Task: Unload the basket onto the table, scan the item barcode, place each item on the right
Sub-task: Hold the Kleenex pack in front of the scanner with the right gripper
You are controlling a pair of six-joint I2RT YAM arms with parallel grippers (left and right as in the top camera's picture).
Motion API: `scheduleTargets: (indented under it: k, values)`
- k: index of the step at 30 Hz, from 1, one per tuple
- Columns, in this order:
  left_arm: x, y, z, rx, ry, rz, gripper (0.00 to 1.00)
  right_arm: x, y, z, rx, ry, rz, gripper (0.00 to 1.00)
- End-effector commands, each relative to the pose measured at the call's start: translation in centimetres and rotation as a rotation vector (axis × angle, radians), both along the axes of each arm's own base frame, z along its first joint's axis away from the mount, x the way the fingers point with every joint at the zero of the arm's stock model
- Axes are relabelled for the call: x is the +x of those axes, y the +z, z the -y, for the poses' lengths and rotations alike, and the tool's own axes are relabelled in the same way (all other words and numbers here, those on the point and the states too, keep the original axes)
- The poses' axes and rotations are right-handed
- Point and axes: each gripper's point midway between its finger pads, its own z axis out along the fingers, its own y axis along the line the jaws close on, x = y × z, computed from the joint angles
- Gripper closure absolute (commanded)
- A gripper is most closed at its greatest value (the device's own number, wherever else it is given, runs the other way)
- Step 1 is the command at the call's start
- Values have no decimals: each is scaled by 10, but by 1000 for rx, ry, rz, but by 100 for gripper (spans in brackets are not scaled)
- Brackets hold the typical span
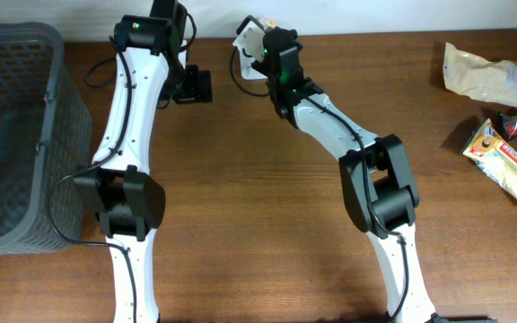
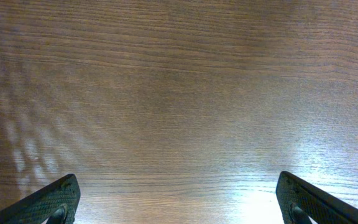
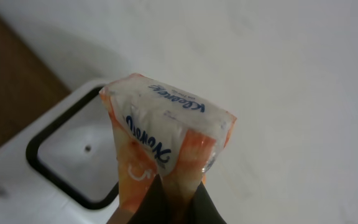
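Right gripper (image 3: 166,190) is pinching a tissue pack (image 3: 166,121) by the scanner (image 3: 73,155), left gripper (image 2: 179,205) is spread wide, gray basket (image 1: 72,117) sits far left.

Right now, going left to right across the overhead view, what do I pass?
basket → left gripper, open → tissue pack, pinched in the right gripper → tan packet

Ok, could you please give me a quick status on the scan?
Left gripper open, empty, over wooden table. Right gripper shut on orange-and-white plastic tissue pack, facing white scanner. Nothing between them.
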Motion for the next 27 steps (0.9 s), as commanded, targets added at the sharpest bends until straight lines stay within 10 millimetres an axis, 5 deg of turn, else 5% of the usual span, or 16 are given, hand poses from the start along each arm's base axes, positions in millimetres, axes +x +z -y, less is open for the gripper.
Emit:
scheduleTargets:
  k: [1,12,18,22,27]
  values:
    - [3,-7,-3,12,11,-11,1,0,-22,-2,24,26,-58,96]
    - [3,-7,-3,12,11,-11,1,1,-32,-3,21,27,-65,96]
    - [3,-7,-3,12,11,-11,1,13,2,17,-53,-77,79,96]
    - [3,-7,-3,12,11,-11,1,9,-6,11,-244,-18,57,96]
    - [3,-7,-3,12,11,-11,1,6,-12,8,-191,-24,31,96]
